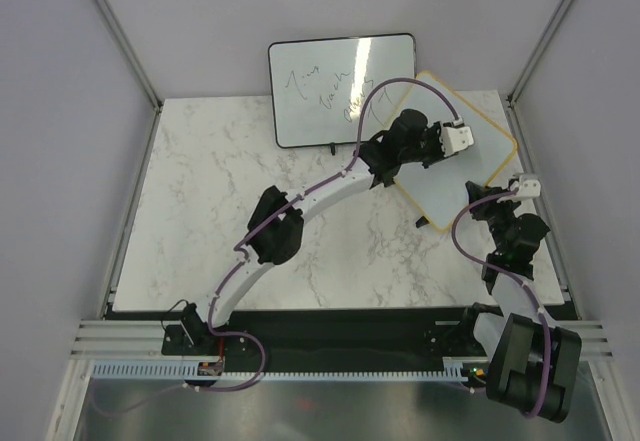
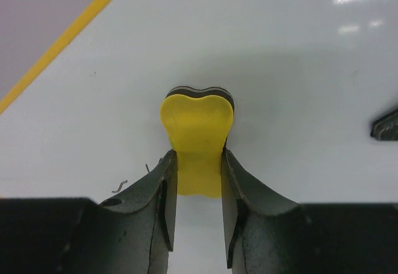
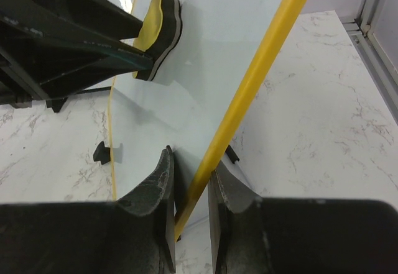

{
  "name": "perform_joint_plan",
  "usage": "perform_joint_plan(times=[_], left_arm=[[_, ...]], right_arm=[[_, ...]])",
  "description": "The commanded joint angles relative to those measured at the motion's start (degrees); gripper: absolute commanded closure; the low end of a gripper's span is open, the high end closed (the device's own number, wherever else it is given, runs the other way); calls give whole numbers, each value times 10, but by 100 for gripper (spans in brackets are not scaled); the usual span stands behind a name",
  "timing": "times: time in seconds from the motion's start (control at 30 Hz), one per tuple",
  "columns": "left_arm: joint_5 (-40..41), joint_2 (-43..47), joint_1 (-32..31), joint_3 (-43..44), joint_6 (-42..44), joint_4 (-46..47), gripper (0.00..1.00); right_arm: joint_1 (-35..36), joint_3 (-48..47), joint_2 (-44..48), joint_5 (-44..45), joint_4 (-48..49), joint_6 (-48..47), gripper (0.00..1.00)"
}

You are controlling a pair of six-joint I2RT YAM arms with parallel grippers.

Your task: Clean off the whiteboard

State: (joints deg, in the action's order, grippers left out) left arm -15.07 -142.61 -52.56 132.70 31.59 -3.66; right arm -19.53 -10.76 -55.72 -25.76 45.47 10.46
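The whiteboard [image 1: 462, 179], with a light yellow-tan frame and small black feet, lies tilted at the right of the table. My left gripper [image 1: 457, 139] is over it, shut on a yellow eraser [image 2: 198, 125] whose dark felt side presses against the white surface [image 2: 280, 69]. A few faint pen marks [image 2: 119, 186] show beside the left finger. My right gripper [image 3: 191, 162] is shut on the board's yellow frame edge [image 3: 261, 63] at its near right side. The right wrist view also shows the eraser [image 3: 160, 31] resting on the board.
A black-framed whiteboard [image 1: 342, 89] with handwriting stands propped at the back of the marble table [image 1: 220, 221]. Grey walls and metal rails [image 1: 120, 41] close in both sides. The left arm [image 1: 300, 211] stretches diagonally across the table.
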Motion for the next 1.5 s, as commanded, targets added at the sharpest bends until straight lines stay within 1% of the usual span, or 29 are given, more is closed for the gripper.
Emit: perform_joint_plan(times=[0.0, 0.07, 0.17, 0.23, 0.43, 0.63, 0.73, 0.83, 0.87, 1.0, 1.13, 1.27, 1.4, 1.47], left_arm=[[-32, -33, 2, 76, -61, -28, 98], [-25, -52, 13, 90, -59, -27, 98], [10, -87, 39, 109, -39, -7, 98], [28, -104, 56, 137, -34, -20, 98], [44, -114, 69, 115, -1, -24, 98], [50, -112, 69, 99, 3, -34, 98], [40, -88, 56, 68, 10, -33, 98], [29, -65, 35, 37, 12, -35, 98], [23, -45, 21, 27, 12, -35, 98], [-28, 4, -17, -14, -6, -51, 98], [-49, 21, -47, 0, -28, -87, 98], [-43, 20, -51, 2, -35, -99, 98], [-8, 26, -48, -48, -16, -107, 98], [-10, 36, -45, -62, -16, -122, 98]], right_arm=[[9, -11, 1, 20, -19, -149, 100], [11, -12, 0, 21, -20, -150, 100], [12, -13, 1, 23, -21, -150, 100], [12, -12, 0, 24, -21, -151, 100], [12, -13, 0, 25, -23, -152, 100], [15, -14, -1, 26, -25, -153, 100], [16, -15, -2, 26, -26, -154, 100], [16, -15, -1, 26, -25, -154, 100], [16, -14, 0, 26, -26, -154, 100], [17, -14, 0, 27, -25, -155, 100], [18, -14, 2, 28, -26, -156, 100], [18, -15, -2, 39, -29, -168, 100], [18, -22, -7, 43, -38, -178, 100], [19, -24, -7, 47, -48, -190, 100]])
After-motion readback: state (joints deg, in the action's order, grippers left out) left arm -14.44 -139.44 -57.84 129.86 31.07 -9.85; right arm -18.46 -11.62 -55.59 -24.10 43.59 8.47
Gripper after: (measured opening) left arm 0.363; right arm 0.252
